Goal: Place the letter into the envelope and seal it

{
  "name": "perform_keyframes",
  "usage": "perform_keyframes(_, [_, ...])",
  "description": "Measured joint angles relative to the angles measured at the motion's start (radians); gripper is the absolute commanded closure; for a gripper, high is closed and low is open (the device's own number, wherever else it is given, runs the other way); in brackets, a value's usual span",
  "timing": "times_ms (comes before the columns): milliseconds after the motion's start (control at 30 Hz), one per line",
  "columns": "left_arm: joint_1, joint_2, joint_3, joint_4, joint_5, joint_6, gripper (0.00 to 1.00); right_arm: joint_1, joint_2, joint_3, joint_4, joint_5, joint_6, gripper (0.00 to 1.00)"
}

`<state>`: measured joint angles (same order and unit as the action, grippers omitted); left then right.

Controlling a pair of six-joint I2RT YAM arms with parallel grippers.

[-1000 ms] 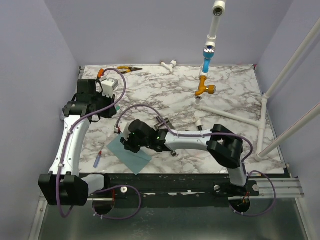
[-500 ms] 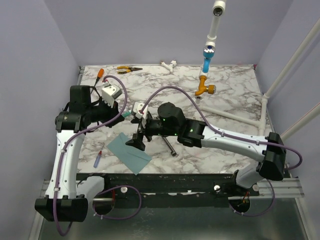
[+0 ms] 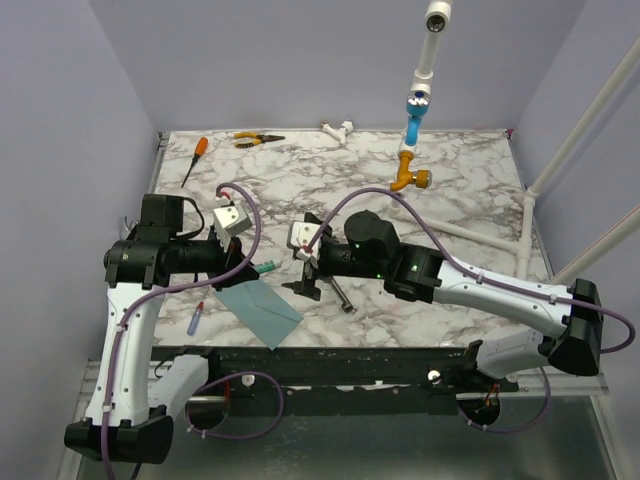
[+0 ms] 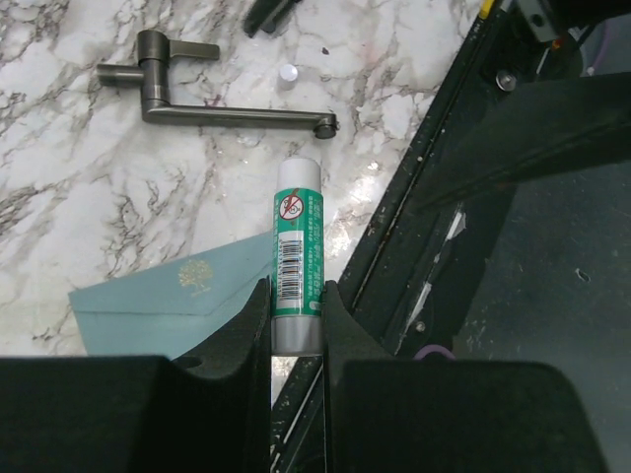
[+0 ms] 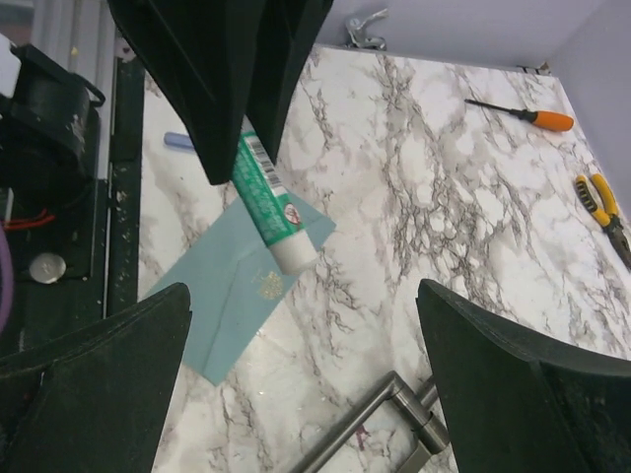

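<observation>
The teal envelope (image 3: pixel 262 308) lies flat near the table's front edge, with a gold emblem on its pointed flap (image 4: pixel 195 277). No letter shows in any view. My left gripper (image 3: pixel 246 266) is shut on a green glue stick (image 4: pixel 299 251). The stick's white end hangs well above the envelope's far corner (image 5: pixel 314 229). My right gripper (image 3: pixel 306 280) stands wide open to the right of the envelope, high over the marble with nothing between its fingers (image 5: pixel 118 374). In the right wrist view the envelope (image 5: pixel 232 296) and the glue stick (image 5: pixel 268 205) lie ahead of it.
A metal faucet lies right of the envelope, and a small blue tube (image 3: pixel 196 318) lies left of it. An orange screwdriver (image 3: pixel 195 155) and yellow pliers (image 3: pixel 256 139) rest at the back. White pipes with an orange valve (image 3: pixel 410 180) stand back right.
My right gripper has lifted off the envelope, shifted right and opened wide. My left arm has risen a little and moved over the envelope with the glue stick in its grip.
</observation>
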<state>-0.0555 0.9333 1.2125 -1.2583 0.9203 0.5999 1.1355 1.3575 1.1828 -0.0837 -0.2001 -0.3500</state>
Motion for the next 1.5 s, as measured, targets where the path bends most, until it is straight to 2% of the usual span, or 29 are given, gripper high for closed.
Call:
perform_keyframes(100, [-0.016, -0.009, -0.006, -0.024, 0.020, 0.011, 1.00, -0.006, 0.013, -0.013, 0.000, -0.002, -0.046, 0.02])
perform_keyframes(333, [-0.080, -0.014, -0.025, -0.049, 0.034, 0.012, 1.00, -0.022, 0.105, -0.001, 0.000, -0.031, -0.104, 0.17])
perform_keyframes(467, [-0.084, -0.014, -0.025, -0.048, 0.034, 0.010, 1.00, -0.023, 0.129, 0.011, -0.022, -0.079, -0.113, 0.26])
perform_keyframes(567, [-0.084, -0.014, -0.025, -0.045, 0.034, 0.005, 1.00, -0.023, 0.129, 0.014, -0.027, -0.116, -0.111, 0.29])
perform_keyframes(667, [-0.085, -0.008, -0.025, -0.042, 0.033, -0.003, 1.00, -0.023, 0.129, 0.027, -0.032, -0.152, -0.108, 0.44])
perform_keyframes(800, [-0.093, 0.011, -0.025, -0.020, 0.028, -0.026, 1.00, -0.023, 0.130, 0.045, -0.034, -0.175, -0.104, 0.48])
perform_keyframes(933, [-0.102, 0.017, -0.026, -0.002, 0.021, -0.043, 1.00, -0.023, 0.148, 0.073, -0.054, -0.195, -0.102, 0.66])
perform_keyframes(1067, [-0.111, 0.018, -0.026, 0.011, 0.011, -0.053, 1.00, -0.023, 0.167, 0.080, -0.079, -0.218, -0.094, 0.99])
perform_keyframes(1100, [-0.112, 0.019, -0.026, 0.007, 0.010, -0.053, 1.00, -0.023, 0.169, 0.080, -0.086, -0.224, -0.094, 0.99])
perform_keyframes(1133, [-0.115, 0.019, -0.026, 0.006, 0.010, -0.054, 0.91, -0.024, 0.169, 0.080, -0.092, -0.229, -0.095, 0.99])
perform_keyframes(1200, [-0.117, 0.019, -0.026, 0.006, 0.009, -0.058, 0.66, -0.024, 0.169, 0.079, -0.095, -0.231, -0.094, 0.99])
perform_keyframes(1233, [-0.117, 0.019, -0.026, 0.008, 0.006, -0.061, 0.49, -0.024, 0.167, 0.076, -0.092, -0.229, -0.093, 0.99])
perform_keyframes(1267, [-0.118, 0.019, -0.026, 0.011, 0.000, -0.069, 0.39, -0.024, 0.164, 0.071, -0.085, -0.222, -0.090, 0.99])
perform_keyframes(1333, [-0.119, 0.026, -0.013, 0.011, -0.034, -0.085, 0.33, -0.024, 0.153, 0.053, -0.075, -0.188, -0.083, 0.99])
perform_keyframes(1500, [-0.116, 0.065, 0.074, -0.008, -0.072, -0.122, 0.33, -0.023, 0.136, 0.035, -0.082, -0.129, -0.081, 0.99])
